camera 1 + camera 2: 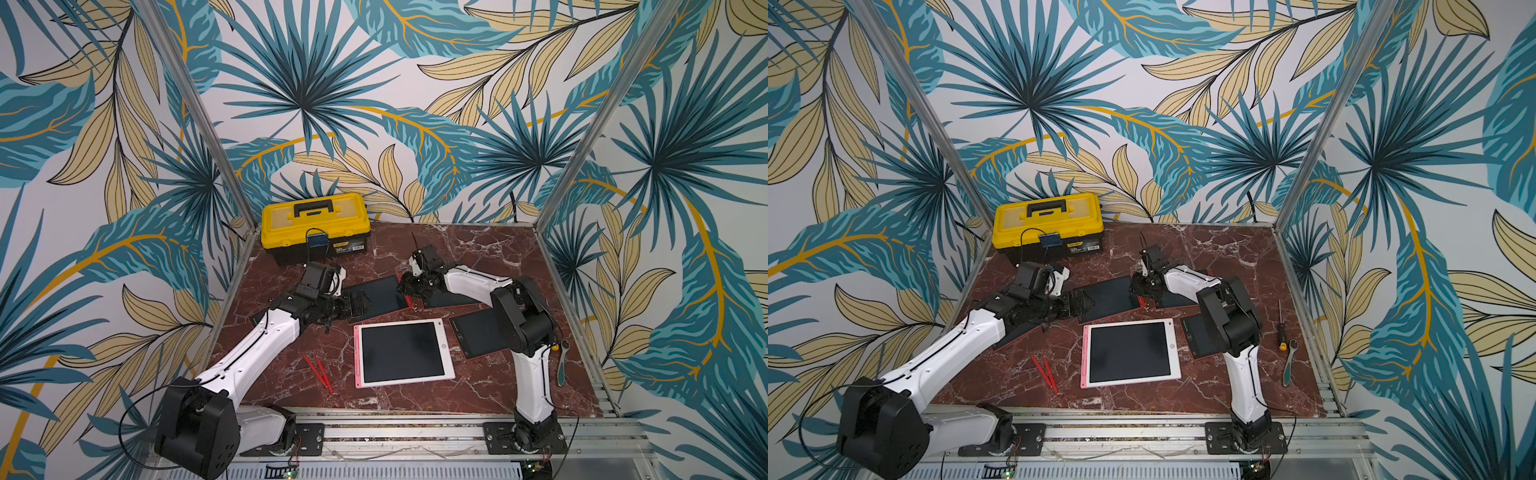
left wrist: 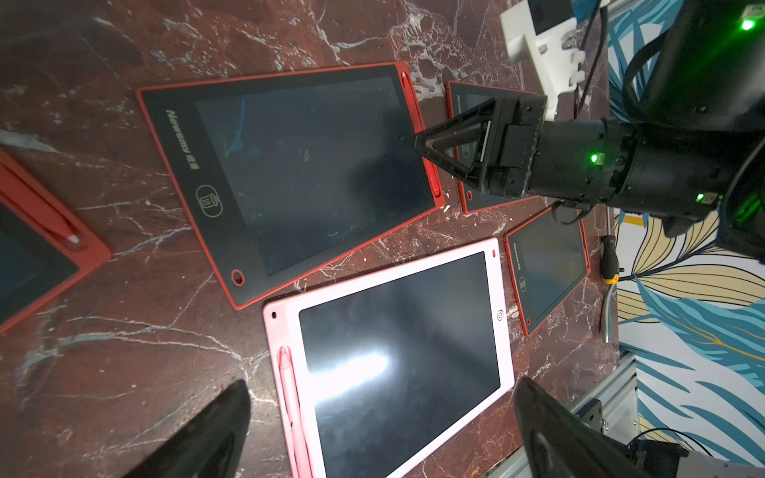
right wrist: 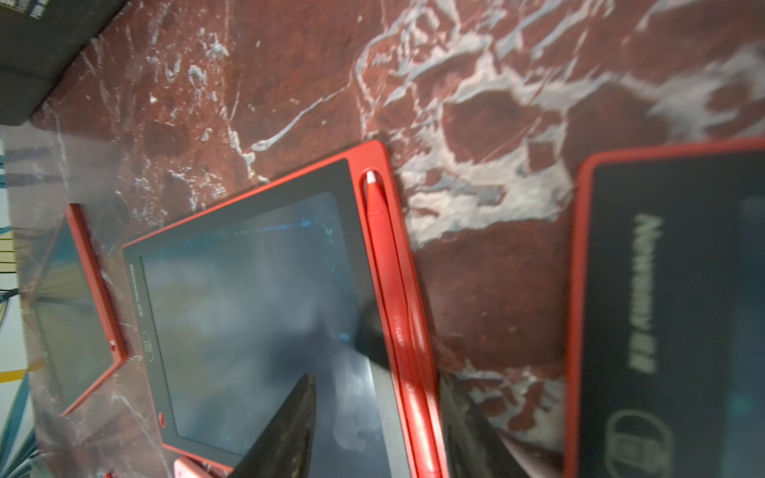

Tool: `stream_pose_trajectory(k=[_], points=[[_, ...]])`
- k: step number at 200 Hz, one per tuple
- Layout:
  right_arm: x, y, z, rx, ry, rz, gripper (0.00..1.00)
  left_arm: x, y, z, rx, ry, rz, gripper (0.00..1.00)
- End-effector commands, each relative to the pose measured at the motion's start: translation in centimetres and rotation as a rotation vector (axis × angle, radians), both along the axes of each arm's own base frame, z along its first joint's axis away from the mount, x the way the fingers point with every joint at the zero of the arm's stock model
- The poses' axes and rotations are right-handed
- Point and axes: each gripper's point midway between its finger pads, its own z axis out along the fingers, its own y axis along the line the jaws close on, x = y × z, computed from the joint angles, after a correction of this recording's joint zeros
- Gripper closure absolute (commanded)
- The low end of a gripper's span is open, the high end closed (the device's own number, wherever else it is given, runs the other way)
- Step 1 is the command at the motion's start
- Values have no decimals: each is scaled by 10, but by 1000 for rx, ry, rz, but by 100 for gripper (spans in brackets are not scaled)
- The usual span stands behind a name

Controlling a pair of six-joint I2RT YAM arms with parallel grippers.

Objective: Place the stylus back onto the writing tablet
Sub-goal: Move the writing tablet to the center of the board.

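A red stylus (image 3: 389,269) lies in the side slot of a red-framed writing tablet (image 3: 248,310) at mid-table. My right gripper (image 3: 376,414) hangs low over that edge. It is open, one finger over the dark screen and the other just outside the frame, and neither touches the stylus. In a top view the right gripper (image 1: 409,286) sits at the right edge of this tablet (image 1: 380,297). Two loose red styluses (image 1: 318,372) lie on the marble near the front. My left gripper (image 2: 381,430) is wide open and empty beside the tablet's left end.
A pink tablet (image 1: 401,353) holding its pink stylus (image 2: 289,397) lies front centre. More red tablets lie right (image 1: 478,332) and behind the right arm (image 2: 476,107). A yellow toolbox (image 1: 316,226) stands at the back left. A screwdriver (image 1: 1281,328) and a ratchet (image 1: 1289,365) lie at the right edge.
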Motion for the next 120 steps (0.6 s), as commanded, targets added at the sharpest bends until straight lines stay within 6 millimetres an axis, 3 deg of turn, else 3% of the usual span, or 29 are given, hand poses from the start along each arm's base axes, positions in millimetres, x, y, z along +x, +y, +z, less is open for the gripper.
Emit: stream_pose_trajectory(k=[1,59,120], points=[[-21,11,-10,37,66,-20,50,0,11,4,26,0,54,0],[-32,40,-9,75,60,-6,50,-6,30,-29,58,131,169,0],[-43,50,-11,95,65,4,50,-9,34,-76,96,269,219,0]])
